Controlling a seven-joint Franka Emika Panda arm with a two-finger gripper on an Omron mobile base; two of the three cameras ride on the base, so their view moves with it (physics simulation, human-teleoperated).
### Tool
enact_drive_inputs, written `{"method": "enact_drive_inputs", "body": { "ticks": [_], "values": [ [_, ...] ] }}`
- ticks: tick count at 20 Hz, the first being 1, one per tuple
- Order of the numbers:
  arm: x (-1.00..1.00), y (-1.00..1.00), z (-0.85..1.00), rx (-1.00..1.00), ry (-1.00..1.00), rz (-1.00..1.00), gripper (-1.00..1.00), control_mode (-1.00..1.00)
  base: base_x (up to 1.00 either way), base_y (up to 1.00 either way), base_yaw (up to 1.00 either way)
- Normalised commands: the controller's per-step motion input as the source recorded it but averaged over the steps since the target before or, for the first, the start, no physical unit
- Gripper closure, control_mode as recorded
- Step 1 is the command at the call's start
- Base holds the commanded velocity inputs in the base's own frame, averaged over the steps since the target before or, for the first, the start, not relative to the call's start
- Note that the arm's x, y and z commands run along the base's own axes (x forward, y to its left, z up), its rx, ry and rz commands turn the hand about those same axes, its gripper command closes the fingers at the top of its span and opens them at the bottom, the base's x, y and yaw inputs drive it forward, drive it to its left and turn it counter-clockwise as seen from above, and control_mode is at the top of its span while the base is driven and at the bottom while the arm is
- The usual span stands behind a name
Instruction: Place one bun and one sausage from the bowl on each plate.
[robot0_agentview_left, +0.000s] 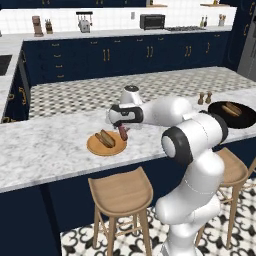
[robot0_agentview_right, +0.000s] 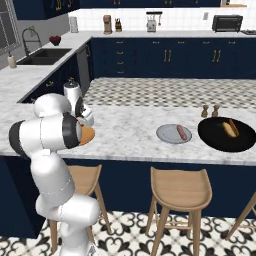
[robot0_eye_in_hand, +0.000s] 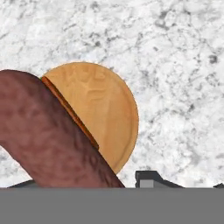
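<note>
Counter (robot0_agentview_left: 50, 145) of white marble runs across the middle of the left base view. Black bowl (robot0_agentview_left: 247, 121) sits at the right edge with one bun (robot0_agentview_left: 231, 109) in it. Orange-brown plate (robot0_agentview_left: 95, 147) lies in the middle, with a bun (robot0_agentview_left: 106, 138) on it. Grey plate (robot0_agentview_right: 167, 136) in the right base view has a sausage (robot0_agentview_right: 183, 132) but no bun. Claw (robot0_agentview_left: 123, 132) holds a dark red sausage (robot0_agentview_left: 123, 133) just over the right side of the orange plate. I think the step is putting this sausage down. Next, lower it beside the bun and let go
</note>
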Motion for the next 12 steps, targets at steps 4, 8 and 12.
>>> {"method": "enact_drive_inputs", "body": {
  "ticks": [4,8,12],
  "values": [
    [0.44,0.02,-0.45,0.0,0.13,0.02,1.0,-1.0,0.0,0.0,0.0],
    [0.5,0.24,-0.46,0.0,0.15,0.0,-1.0,-1.0,0.0,0.0,0.0],
    [0.41,0.14,-0.34,-0.03,0.07,0.0,-1.0,-1.0,0.0,0.0,0.0]
  ]
}}
